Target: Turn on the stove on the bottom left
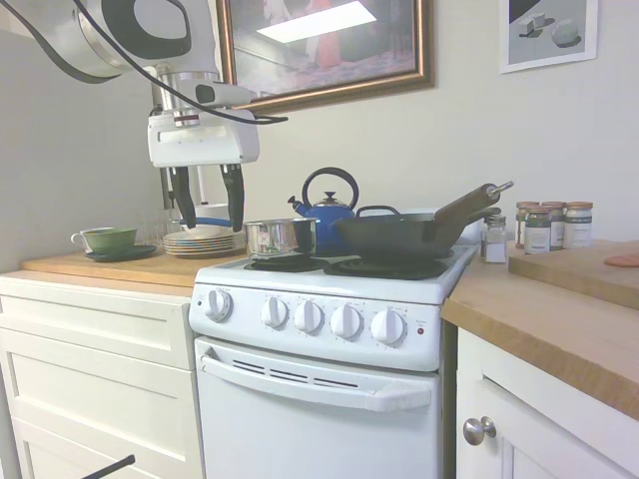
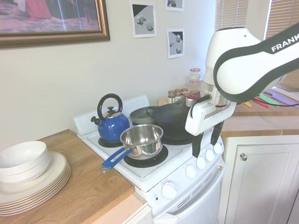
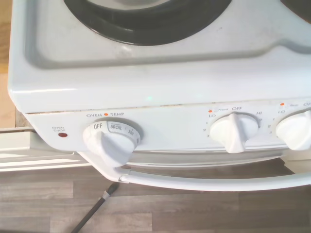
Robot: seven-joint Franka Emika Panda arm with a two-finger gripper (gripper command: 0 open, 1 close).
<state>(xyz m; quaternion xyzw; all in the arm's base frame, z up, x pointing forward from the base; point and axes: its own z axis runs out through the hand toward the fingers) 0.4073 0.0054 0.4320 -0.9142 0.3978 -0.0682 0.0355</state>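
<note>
Gripper (image 1: 208,205) hung above range's front-left corner, fingers spread wide, empty. Front burner knob (image 3: 234,132) sat below gripper, right of oven knob (image 3: 108,141), pointer at OFF.

A home kitchen — a white electric range (image 1: 329,329) stands between wooden countertops over white cabinets (image 1: 95,369). A blue kettle (image 2: 111,123), steel pot (image 2: 141,139) and black pan (image 1: 399,235) sit on it — stacked plates (image 2: 35,184), spice jars (image 1: 547,227) and framed pictures (image 1: 324,45) nearby.
</note>
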